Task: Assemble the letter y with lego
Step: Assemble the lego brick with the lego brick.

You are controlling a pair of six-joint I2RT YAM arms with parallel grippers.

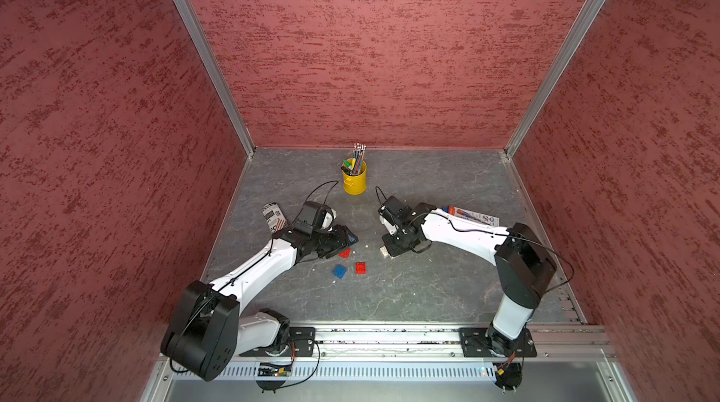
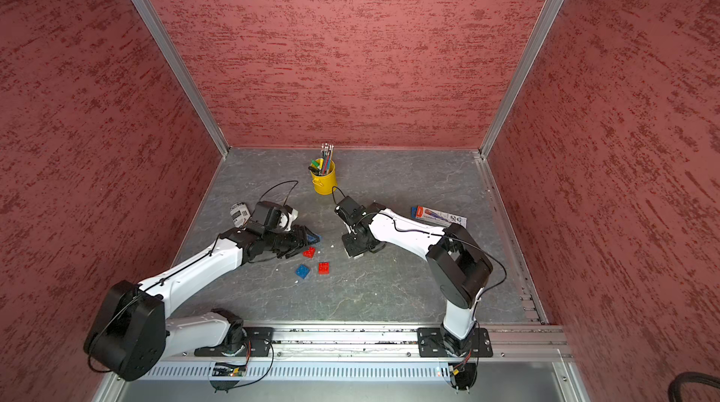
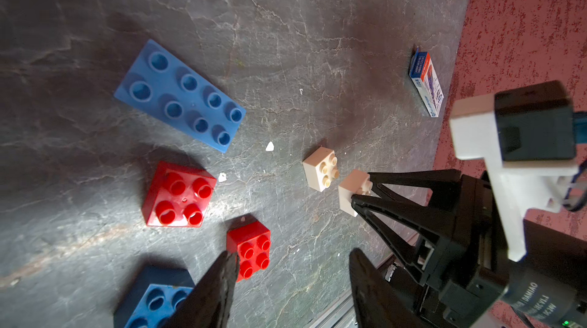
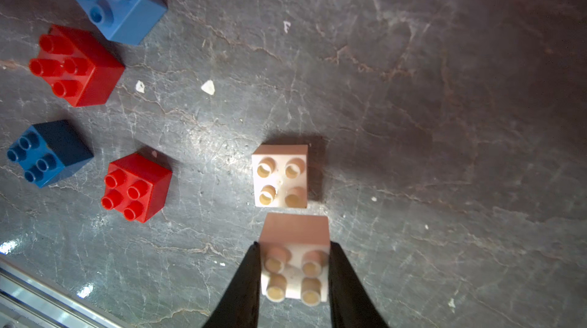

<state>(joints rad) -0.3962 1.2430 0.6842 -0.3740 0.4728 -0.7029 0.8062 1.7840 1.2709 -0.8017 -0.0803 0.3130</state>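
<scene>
Slate table, long blue brick mostly hidden by left arm

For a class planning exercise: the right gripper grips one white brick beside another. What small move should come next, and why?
Probably move the right gripper so its held white brick sits over the loose white brick, offset by a stud row, then press: both are studs up, close together, not yet joined.
</scene>
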